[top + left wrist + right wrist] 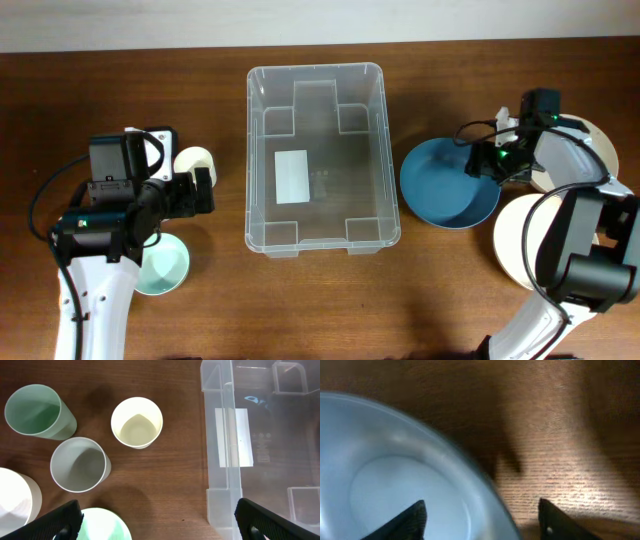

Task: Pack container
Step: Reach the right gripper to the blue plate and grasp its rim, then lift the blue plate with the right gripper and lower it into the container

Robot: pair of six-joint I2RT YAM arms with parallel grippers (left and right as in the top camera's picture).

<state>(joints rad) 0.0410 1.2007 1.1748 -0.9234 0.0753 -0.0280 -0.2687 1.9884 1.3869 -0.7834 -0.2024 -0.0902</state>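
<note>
The clear container (pixel 320 150) stands in the middle of the table with only a white label on its base; its left wall shows in the left wrist view (pixel 222 450). My left gripper (pixel 203 190) is open and empty, hovering over bare table between a mint bowl (pixel 102 526) and the container (pixel 160 522). My right gripper (pixel 488 165) is open at the right rim of a blue bowl (pixel 445 185). In the right wrist view its fingers (pixel 482 520) straddle the blue bowl's (pixel 395 475) rim, one inside and one outside.
Left of the container stand a cream cup (pixel 136 422), a grey cup (pixel 80 464), a green cup (pixel 35 410) and a white vessel (pixel 15 500). The mint bowl (pixel 165 268) lies under the left arm. A white bowl (pixel 520 245) and another pale bowl (pixel 600 145) sit at the right.
</note>
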